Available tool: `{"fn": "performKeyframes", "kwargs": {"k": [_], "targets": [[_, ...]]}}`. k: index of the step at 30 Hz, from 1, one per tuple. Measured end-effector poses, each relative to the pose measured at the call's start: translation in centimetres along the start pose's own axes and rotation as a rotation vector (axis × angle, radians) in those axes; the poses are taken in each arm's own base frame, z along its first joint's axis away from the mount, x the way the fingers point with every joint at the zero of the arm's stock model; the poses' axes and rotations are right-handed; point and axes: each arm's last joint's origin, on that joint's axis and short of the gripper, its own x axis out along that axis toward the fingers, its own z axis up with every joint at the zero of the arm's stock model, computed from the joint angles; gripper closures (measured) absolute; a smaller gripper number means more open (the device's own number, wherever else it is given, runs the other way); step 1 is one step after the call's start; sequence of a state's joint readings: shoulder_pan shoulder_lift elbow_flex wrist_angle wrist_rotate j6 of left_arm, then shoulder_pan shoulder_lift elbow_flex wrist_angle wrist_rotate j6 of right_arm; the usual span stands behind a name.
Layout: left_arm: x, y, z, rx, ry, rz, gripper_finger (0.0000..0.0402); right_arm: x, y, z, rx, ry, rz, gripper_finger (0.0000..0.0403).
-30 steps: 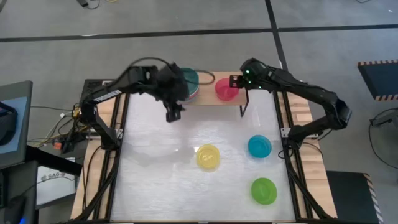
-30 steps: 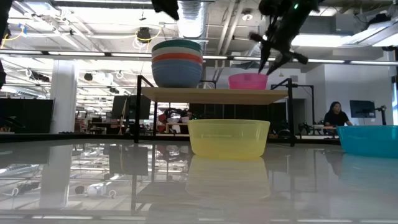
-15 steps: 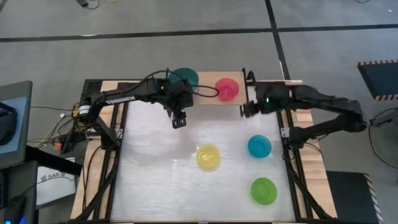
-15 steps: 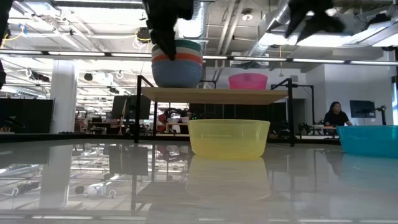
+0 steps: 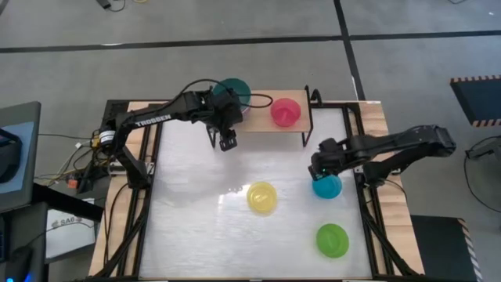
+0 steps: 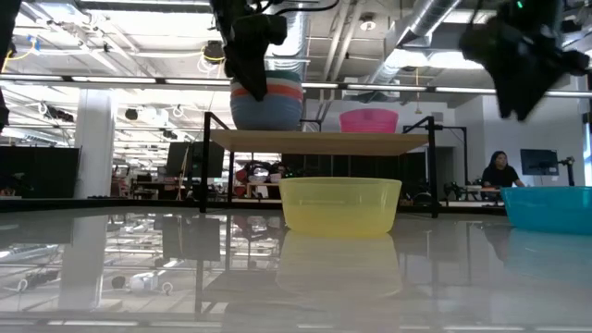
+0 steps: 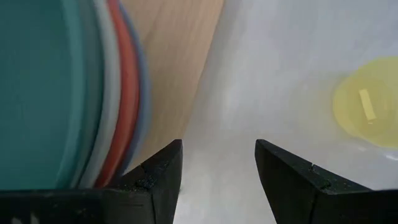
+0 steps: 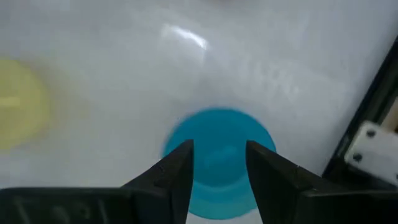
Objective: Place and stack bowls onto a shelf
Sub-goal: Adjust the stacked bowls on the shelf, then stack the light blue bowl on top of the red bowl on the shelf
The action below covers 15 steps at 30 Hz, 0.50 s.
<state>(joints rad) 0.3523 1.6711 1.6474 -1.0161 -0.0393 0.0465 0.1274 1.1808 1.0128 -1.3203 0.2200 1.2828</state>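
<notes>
On the shelf (image 5: 264,125) at the table's far edge stands a stack of large bowls (image 5: 235,92), dark teal on top, and beside it a pink bowl (image 5: 286,111). On the table stand a yellow bowl (image 5: 262,197), a cyan bowl (image 5: 329,187) and a green bowl (image 5: 332,240). My left gripper (image 5: 227,142) hangs open just in front of the stack (image 7: 62,93), touching nothing. My right gripper (image 5: 317,168) hangs open, pointing down, above the cyan bowl (image 8: 217,130), clear of it.
The shelf's black legs (image 6: 208,166) stand on the table's far part. Black frame rails (image 5: 368,211) run along the table's left and right sides. A person (image 6: 499,171) sits far off in the room behind.
My right gripper has left the pink bowl on the shelf and swung toward the table's near right, sinking until it hangs over the cyan bowl, and it has tipped further downward. My left gripper has come down in front of the stack. No bowl has moved.
</notes>
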Motion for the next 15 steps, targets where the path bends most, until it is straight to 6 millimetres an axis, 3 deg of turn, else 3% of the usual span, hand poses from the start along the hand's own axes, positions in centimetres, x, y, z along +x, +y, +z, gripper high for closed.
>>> {"fn": "performKeyframes", "kwargs": {"k": [3,7,15], "targets": [[-0.7,-0.2,-0.2,-0.066,0.021,-0.027,0.0214,1.9,-0.5,-0.9,0.033,0.081,-0.016,0.0225],[-3.6,-1.3,-0.3,-0.058,-0.05,-0.032,0.0214,4.1,-1.3,-1.9,0.051,0.147,-0.085,0.0222],[-7.6,-1.5,-1.1,-0.09,-0.176,0.025,0.0214,7.0,-2.8,-2.7,0.053,0.186,-0.181,0.0224]]}}
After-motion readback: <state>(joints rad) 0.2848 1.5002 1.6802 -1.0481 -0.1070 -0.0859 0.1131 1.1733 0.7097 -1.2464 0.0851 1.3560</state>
